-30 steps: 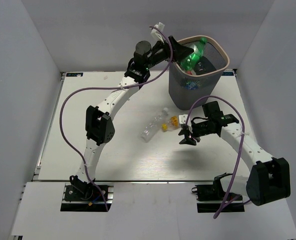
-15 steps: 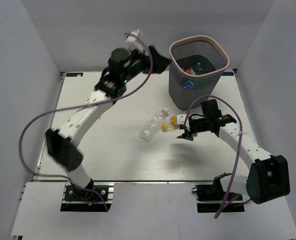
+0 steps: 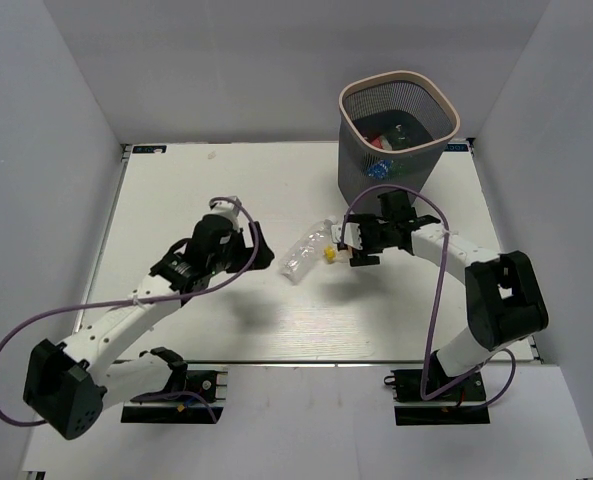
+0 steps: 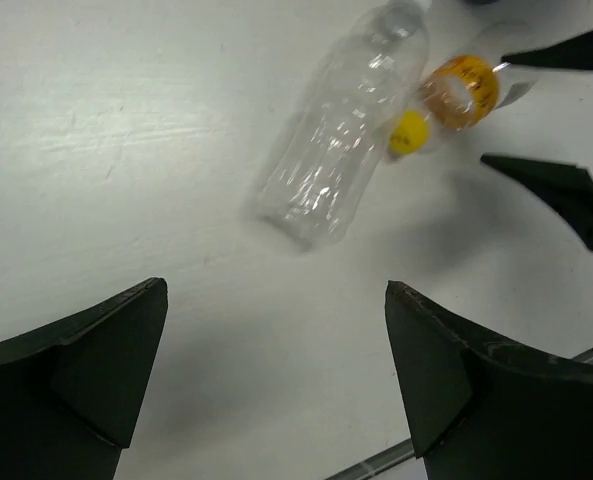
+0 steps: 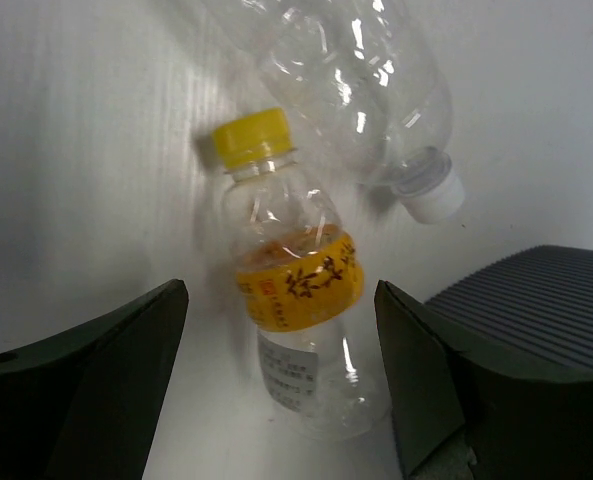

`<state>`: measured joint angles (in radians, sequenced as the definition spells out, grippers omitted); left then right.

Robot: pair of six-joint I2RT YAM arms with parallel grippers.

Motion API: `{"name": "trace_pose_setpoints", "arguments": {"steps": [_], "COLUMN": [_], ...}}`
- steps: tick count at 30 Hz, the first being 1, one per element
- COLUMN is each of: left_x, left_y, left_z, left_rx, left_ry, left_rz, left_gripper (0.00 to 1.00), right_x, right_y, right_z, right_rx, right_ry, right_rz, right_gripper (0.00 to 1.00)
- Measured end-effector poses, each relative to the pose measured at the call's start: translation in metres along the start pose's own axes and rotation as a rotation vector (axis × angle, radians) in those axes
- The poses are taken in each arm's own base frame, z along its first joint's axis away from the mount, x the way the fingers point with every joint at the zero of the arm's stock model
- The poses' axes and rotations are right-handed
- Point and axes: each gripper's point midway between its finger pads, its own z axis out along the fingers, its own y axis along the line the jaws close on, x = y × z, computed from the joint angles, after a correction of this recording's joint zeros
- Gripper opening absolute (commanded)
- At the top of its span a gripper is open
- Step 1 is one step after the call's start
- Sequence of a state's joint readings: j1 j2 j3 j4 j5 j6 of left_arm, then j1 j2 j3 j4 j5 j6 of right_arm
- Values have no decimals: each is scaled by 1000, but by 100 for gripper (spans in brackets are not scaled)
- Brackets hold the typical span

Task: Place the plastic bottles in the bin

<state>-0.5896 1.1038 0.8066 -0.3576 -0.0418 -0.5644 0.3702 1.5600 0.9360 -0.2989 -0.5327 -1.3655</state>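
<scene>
Right gripper (image 5: 281,290): your fingers gape empty either side of small clear yellow-capped plastic bottle (image 5: 294,285).
Left gripper (image 4: 276,290): wide apart, empty.
Dark grey mesh bin (image 3: 356,175): contents indistinct.

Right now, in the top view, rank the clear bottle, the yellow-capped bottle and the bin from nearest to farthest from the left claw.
From the left claw:
1. Clear bottle, lying on the table just to its right.
2. Yellow-capped bottle, on the clear one's far side, in front of the open right claw.
3. Bin, standing at the table's far right, well beyond both.
</scene>
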Motion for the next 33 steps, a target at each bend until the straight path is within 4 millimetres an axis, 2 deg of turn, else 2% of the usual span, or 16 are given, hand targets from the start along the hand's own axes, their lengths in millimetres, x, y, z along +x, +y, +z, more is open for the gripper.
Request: {"name": "trace_pose_setpoints", "arguments": {"steps": [2, 7, 12, 14, 15, 16, 18, 19, 22, 26, 29, 31, 33], "left_x": [8, -6, -7, -5, -4, -3, -1, -2, 0, 4, 10, 15, 18], "left_y": [8, 2, -7, -9, -11, -12, -16, -19, -25, -32, -35, -36, -40], "left_z": [-8, -24, -16, -12, -11, -9, -5, -3, 0, 10, 24, 36, 49], "left_rx": [-19, 8, 61, 79, 89, 99, 122, 139, 191, 232, 243, 237, 236], "left_ry": [6, -63, -62, -52, -45, -42, -33, -37, -56, -62, -43, -12, 12], "left_rz": [-12, -28, 8, 36, 52, 67, 100, 117, 158, 222, 277, 315, 348], "left_gripper": [99, 99, 99, 99, 99, 99, 99, 99, 99, 99, 99, 99, 99], "right_x": [4, 16, 35, 38, 39, 41, 41, 39, 35, 15, -20, -55, -89], "right_y": [-9, -14, -8, -13, -16, -17, -17, -17, 4, 50, 79, 79, 65], "right_z": [2, 10, 31, 36, 37, 39, 39, 38, 31, 9, -23, -48, -70], "right_rx": [28, 43, -26, -37, -41, -57, -77, -96, -198, -361, -409, -366, -274], "right_ry": [29, 97, 157, 166, 172, 177, 180, 178, 164, 77, -20, -109, -200], "right_rz": [-14, -28, -9, -16, -23, -23, -31, -32, -15, 20, 45, 55, 44], "right_gripper": [83, 83, 83, 77, 72, 58, 42, 27, 17, 14, 13, 13, 13]}}
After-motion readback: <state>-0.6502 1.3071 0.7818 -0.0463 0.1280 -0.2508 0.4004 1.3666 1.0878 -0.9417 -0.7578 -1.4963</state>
